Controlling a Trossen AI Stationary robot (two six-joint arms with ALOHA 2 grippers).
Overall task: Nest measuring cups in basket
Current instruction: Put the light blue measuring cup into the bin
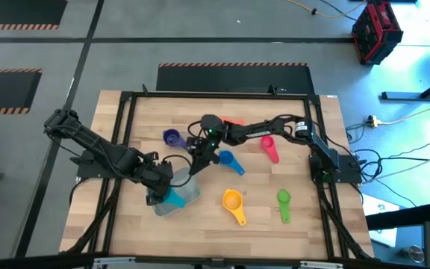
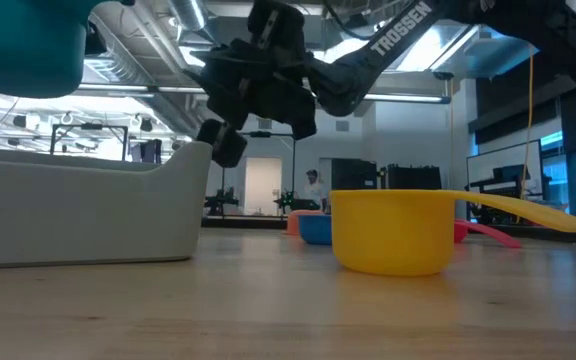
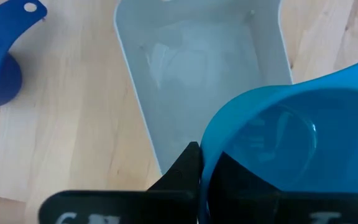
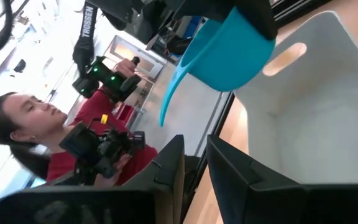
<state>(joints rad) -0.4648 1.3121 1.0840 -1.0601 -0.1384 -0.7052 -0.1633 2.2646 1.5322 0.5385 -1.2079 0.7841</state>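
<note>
My left gripper (image 1: pixel 161 185) holds the large teal cup (image 3: pixel 278 137) in the air above the pale grey-blue basket (image 3: pixel 191 74), which stands flat on the table. In the low view the teal cup (image 2: pixel 18 40) hangs above the basket's rim (image 2: pixel 88 160). My right gripper (image 1: pixel 195 164) points almost sideways beside the basket's right end (image 4: pixel 328 112). Its fingers are slightly apart and empty. The blue cup (image 1: pixel 228 161), purple cup (image 1: pixel 172 137), pink-red cup (image 1: pixel 269 147), yellow-orange cup (image 1: pixel 234 202) and green cup (image 1: pixel 284 202) lie on the table. The coral-orange cup (image 1: pixel 234 121) shows partly behind the right arm. My left gripper pinches the teal cup's side wall at the rim (image 3: pixel 211 146), one finger (image 3: pixel 185 168) outside the bowl and the other inside it. The cup is lifted clear over the basket and tilted, with its handle (image 4: pixel 169 93) sloping down away from the fingers.
The wooden table (image 1: pixel 304 224) has a raised black frame along its edges. The yellow-orange cup (image 2: pixel 388 230) stands close on the basket's right. A person (image 4: pixel 36 124) holding control handles sits beyond the table.
</note>
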